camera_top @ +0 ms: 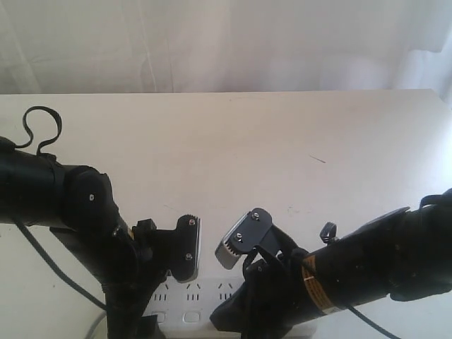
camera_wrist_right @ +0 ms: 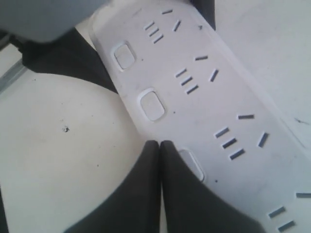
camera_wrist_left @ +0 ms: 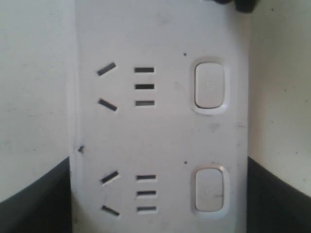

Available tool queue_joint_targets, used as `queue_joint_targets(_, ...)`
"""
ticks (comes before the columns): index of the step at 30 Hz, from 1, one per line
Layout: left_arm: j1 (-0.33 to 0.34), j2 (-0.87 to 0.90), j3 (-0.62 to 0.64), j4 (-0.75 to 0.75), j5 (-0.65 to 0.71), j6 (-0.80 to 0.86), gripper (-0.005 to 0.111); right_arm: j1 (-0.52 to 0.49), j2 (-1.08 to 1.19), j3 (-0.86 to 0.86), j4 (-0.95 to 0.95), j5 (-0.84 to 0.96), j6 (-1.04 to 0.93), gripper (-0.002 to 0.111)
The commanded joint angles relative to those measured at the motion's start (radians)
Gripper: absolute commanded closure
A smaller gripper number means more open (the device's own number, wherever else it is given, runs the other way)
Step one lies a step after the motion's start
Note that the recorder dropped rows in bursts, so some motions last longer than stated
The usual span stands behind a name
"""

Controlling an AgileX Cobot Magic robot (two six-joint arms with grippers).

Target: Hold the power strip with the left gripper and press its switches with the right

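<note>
The white power strip (camera_top: 191,305) lies at the near edge of the table, mostly hidden under both arms. In the left wrist view the power strip (camera_wrist_left: 160,126) fills the frame, showing two switches (camera_wrist_left: 210,86). My left gripper (camera_wrist_left: 158,167) straddles it, a black finger (camera_wrist_left: 34,206) pressed against each long edge. My right gripper (camera_wrist_right: 159,144) is shut with nothing between its fingers. Its tip rests at the strip's button-side edge, partly covering one switch (camera_wrist_right: 193,165). Two more switches (camera_wrist_right: 152,104) show beyond. From outside, the left gripper (camera_top: 186,268) and right gripper (camera_top: 229,253) point down side by side.
The white table (camera_top: 282,155) stretches back to a pale curtain. A black cable loop (camera_top: 39,131) rises from the left arm. A grey cord (camera_top: 95,325) runs off at the bottom left. The yellow-orange label band (camera_top: 314,286) marks the right arm.
</note>
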Motion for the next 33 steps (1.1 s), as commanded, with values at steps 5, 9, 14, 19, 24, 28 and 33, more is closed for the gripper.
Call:
queue_joint_targets(5,0.001,0.016,0.007,0.004,0.016,-0.001,0.107,0.000,-0.020,-0.014,0.020,0.021,-0.017,0.108)
queue_joint_targets(9,0.001,0.016,0.007,0.004,0.020,-0.002,0.107,0.000,-0.050,-0.015,0.020,0.073,-0.017,0.108)
queue_joint_targets(14,0.001,0.016,0.007,0.004,0.020,-0.002,0.107,0.000,-0.051,-0.011,0.013,0.076,-0.008,0.108)
queue_joint_targets(19,0.001,0.016,0.007,0.004,0.020,-0.002,0.107,0.000,-0.048,-0.011,-0.012,0.077,0.024,0.108)
queue_joint_targets(24,0.001,0.016,0.007,0.004,0.018,-0.002,0.107,0.000,-0.044,-0.011,-0.088,0.071,0.099,0.108)
queue_joint_targets(28,0.001,0.016,0.007,0.004,0.016,-0.002,0.107,0.000,-0.021,-0.011,-0.086,0.071,0.099,0.108)
queue_joint_targets(33,0.001,0.016,0.007,0.004,0.016,-0.002,0.107,0.000,0.025,-0.011,-0.084,0.071,0.098,0.108)
